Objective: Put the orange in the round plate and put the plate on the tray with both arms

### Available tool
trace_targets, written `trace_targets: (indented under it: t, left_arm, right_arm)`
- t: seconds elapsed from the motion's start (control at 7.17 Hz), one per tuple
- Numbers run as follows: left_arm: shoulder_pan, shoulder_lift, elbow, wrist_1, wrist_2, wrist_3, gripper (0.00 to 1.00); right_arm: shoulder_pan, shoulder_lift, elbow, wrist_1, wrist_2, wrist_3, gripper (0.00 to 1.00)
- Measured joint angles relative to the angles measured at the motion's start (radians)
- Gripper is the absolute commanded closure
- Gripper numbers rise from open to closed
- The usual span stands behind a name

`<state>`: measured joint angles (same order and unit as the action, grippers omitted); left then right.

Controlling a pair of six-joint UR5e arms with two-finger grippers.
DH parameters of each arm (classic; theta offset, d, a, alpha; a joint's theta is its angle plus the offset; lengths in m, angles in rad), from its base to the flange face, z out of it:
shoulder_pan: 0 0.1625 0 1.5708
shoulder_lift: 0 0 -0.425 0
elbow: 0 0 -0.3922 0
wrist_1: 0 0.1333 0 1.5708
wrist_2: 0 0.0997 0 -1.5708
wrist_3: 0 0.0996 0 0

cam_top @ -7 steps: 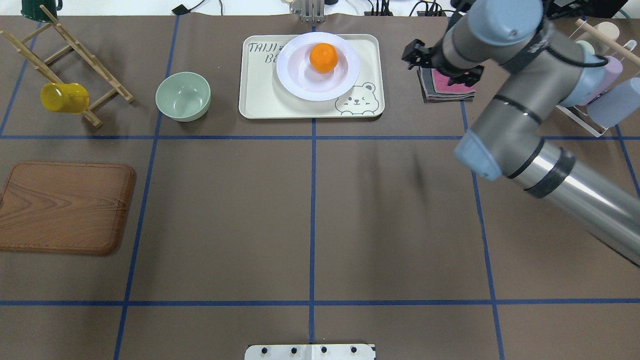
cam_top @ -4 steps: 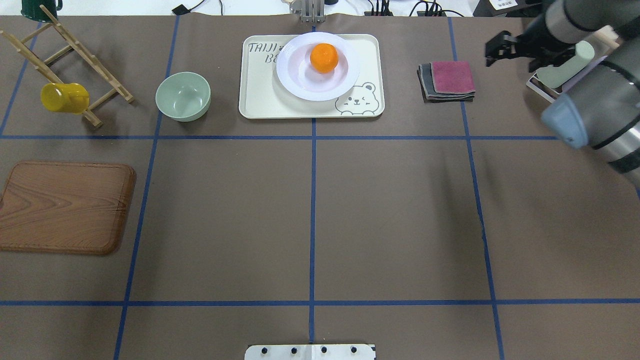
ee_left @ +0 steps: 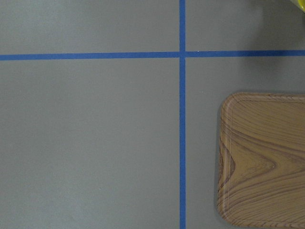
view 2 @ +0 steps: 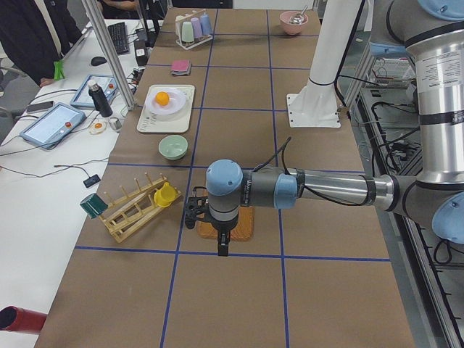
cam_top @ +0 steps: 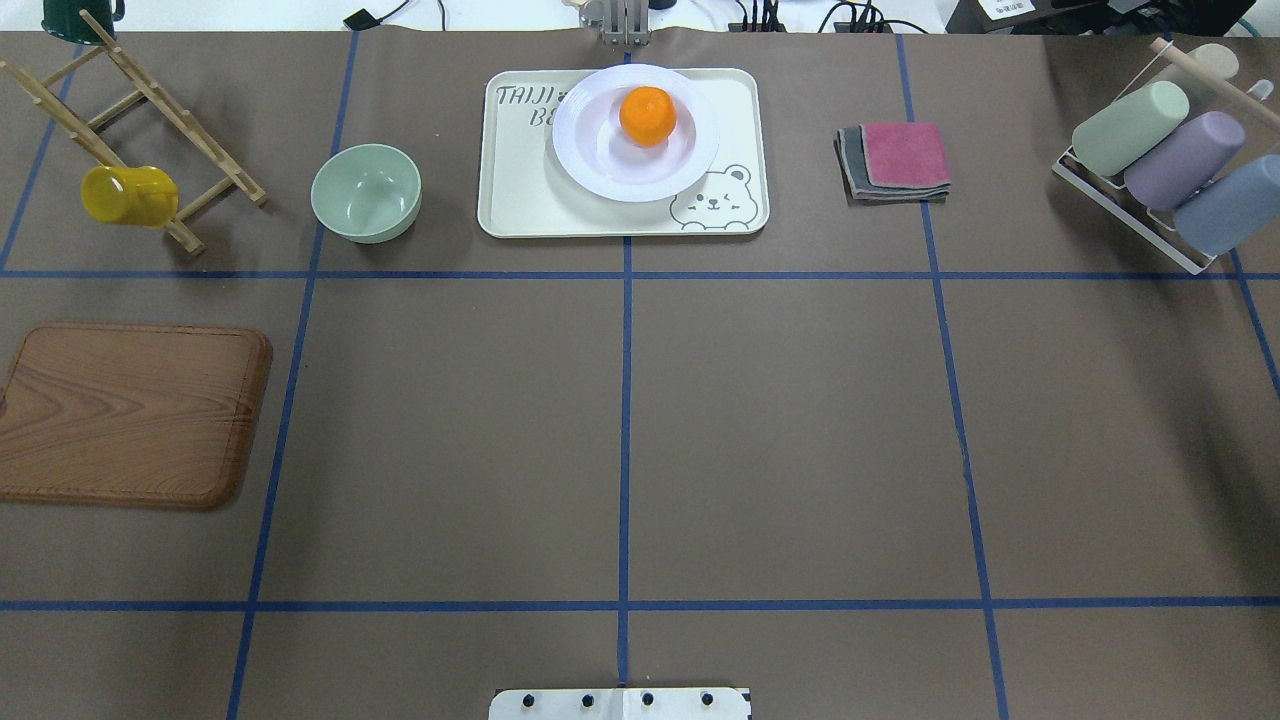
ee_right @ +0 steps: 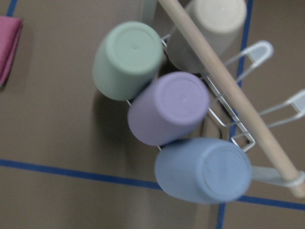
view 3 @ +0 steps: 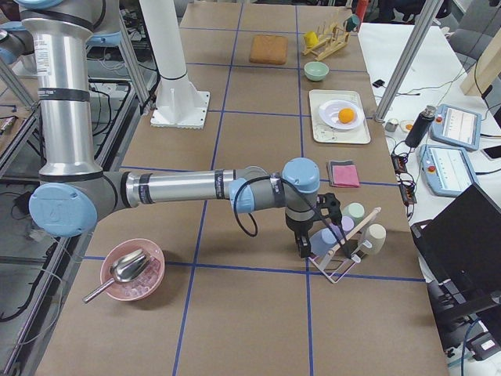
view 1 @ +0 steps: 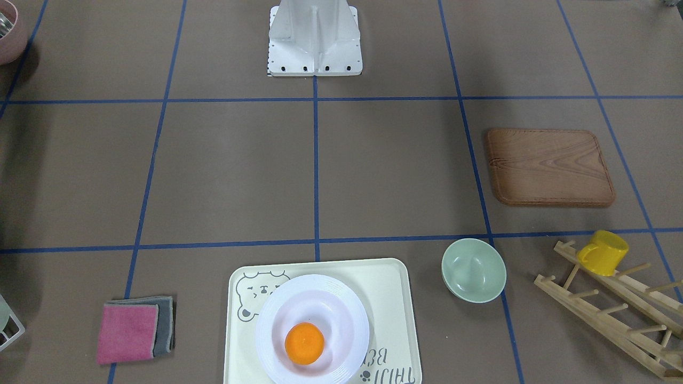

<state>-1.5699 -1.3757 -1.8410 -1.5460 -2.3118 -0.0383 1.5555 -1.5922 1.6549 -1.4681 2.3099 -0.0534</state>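
Note:
The orange lies in the sunken centre of the round white plate. That plate rests on the cream bear tray at the table's far middle. Neither arm shows in the overhead or front-facing views. In the exterior left view my left gripper hangs above the table near the wooden board; I cannot tell whether it is open or shut. In the exterior right view my right gripper hovers over the cup rack, far from the tray; its state cannot be told either. No fingers show in the wrist views.
A pale green bowl stands left of the tray and folded cloths lie to its right. A wooden rack with a yellow mug, a wooden board and a cup rack ring the table. A person stands beyond the far edge.
My right arm has swung to the right, past the folded cloths and out of the overhead view, uncovering the cup rack. The orange, plate and tray have not moved.

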Motion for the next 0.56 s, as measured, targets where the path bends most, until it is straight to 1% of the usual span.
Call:
trace_targets:
  t: [0.28, 0.56]
  left_arm:
    - [0.001, 0.001, 0.002, 0.001, 0.0, 0.0, 0.01]
    - [0.002, 0.001, 0.001, -0.001, -0.001, 0.0, 0.01]
  right_arm:
    - [0.029, -0.06, 0.021, -0.032, 0.018, -0.078, 0.0]
    - [0.029, -0.077, 0.035, -0.091, 0.018, -0.163, 0.0]
